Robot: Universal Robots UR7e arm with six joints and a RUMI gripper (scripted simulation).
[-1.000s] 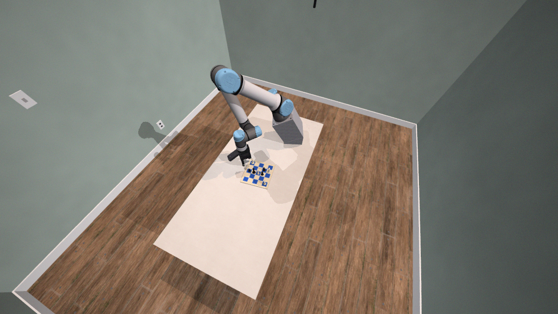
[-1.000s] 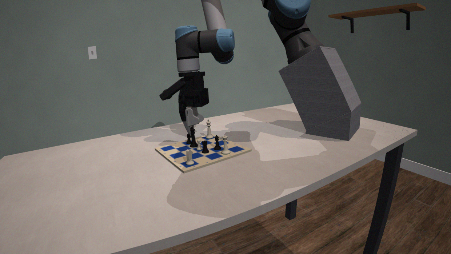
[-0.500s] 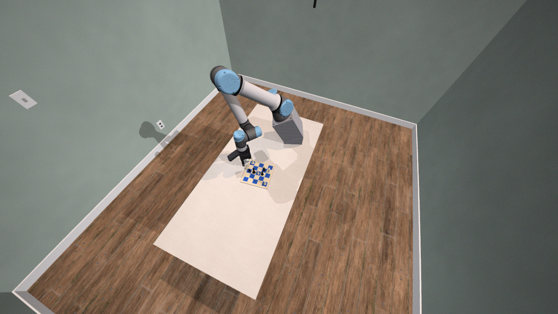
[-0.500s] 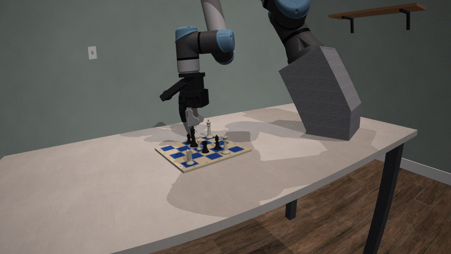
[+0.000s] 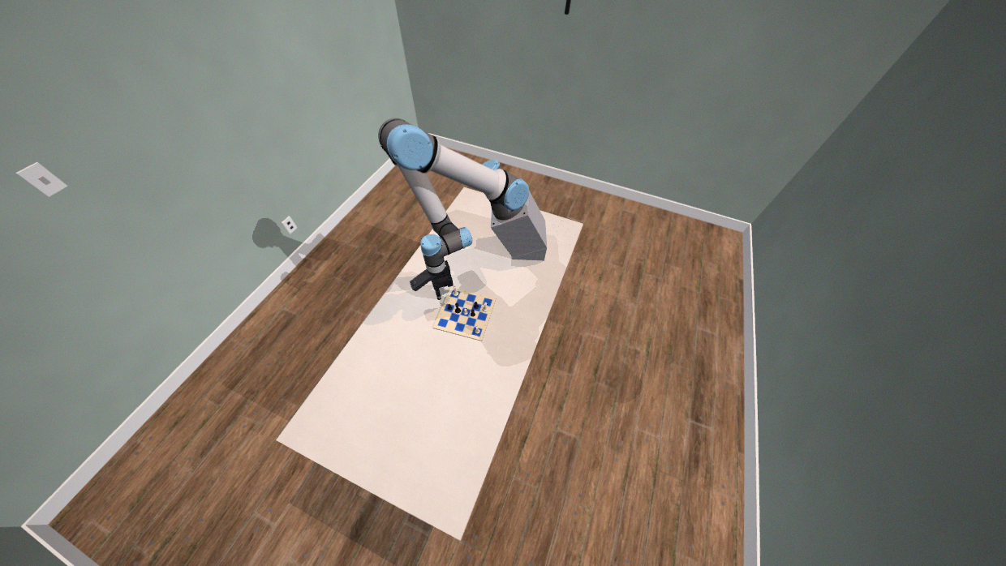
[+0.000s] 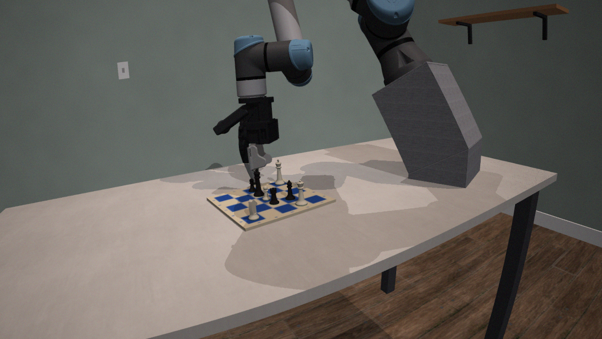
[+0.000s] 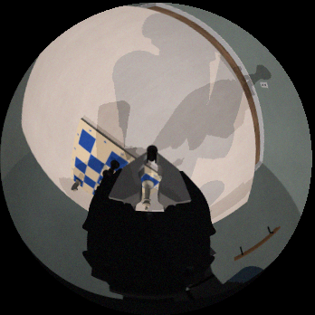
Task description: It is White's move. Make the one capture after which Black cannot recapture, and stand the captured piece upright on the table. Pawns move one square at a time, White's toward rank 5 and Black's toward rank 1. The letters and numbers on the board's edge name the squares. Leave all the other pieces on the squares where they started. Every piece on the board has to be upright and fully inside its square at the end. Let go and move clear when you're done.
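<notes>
My gripper (image 5: pixel 437 293) (image 6: pixel 252 174) (image 7: pixel 151 153) is low beside the board's wall-side edge, shut on a small dark piece (image 7: pixel 152 149). Its kind is unclear; the black king hides it in the exterior view. The blue-and-cream board (image 5: pixel 457 333) (image 6: pixel 242 226) bears a black king (image 6: pixel 258 187), black pawn (image 6: pixel 251 185), black rook (image 6: pixel 274 196), black bishop (image 6: pixel 289 192), white pawn (image 6: pixel 266 193) and white knight (image 6: pixel 252 211). One tall white piece (image 6: pixel 278 174) (image 7: pixel 147 192) stands near the gripper, another (image 6: pixel 300 195) toward the front right. All stand upright.
The board lies on a pale table (image 5: pixel 393 422) (image 6: pixel 126 261). The grey robot base (image 5: pixel 519 235) (image 6: pixel 429 126) stands on the table beyond the board. The wall is behind the gripper's side of the table. A shelf (image 6: pixel 505 14) is high on the wall.
</notes>
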